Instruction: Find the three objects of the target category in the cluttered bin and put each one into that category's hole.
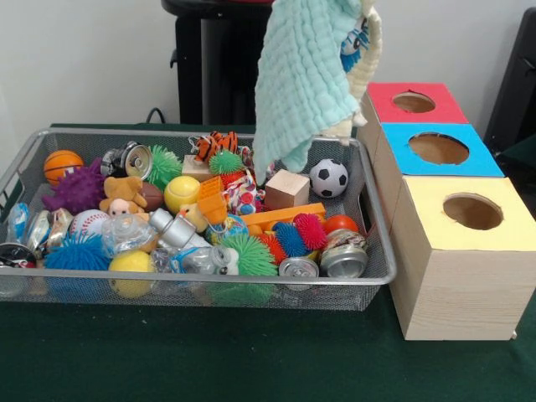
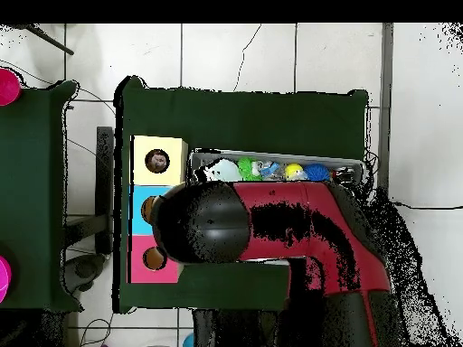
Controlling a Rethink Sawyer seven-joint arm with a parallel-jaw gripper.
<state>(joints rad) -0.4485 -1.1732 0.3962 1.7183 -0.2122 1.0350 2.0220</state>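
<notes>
A mint green cloth [image 1: 306,75] with a cream lining and a blue cartoon patch hangs in the air from the picture's top edge. Its lower end dangles over the far right corner of the wire bin [image 1: 209,279], just left of the red-topped box [image 1: 414,102]. The gripper holding it is above the frame in the front view. In the overhead view the arm's end [image 2: 199,221] covers part of the cloth and most of the bin [image 2: 271,155]. The blue-topped box [image 1: 438,149] and yellow-topped box [image 1: 471,211] each have a round hole.
The bin holds a soccer ball [image 1: 329,177], a wooden block [image 1: 286,189], a basketball [image 1: 62,164], a purple spiky ball [image 1: 77,189], a teddy [image 1: 124,194], a tiger toy [image 1: 216,144], cans [image 1: 343,260] and several koosh balls. The three boxes stand right of the bin.
</notes>
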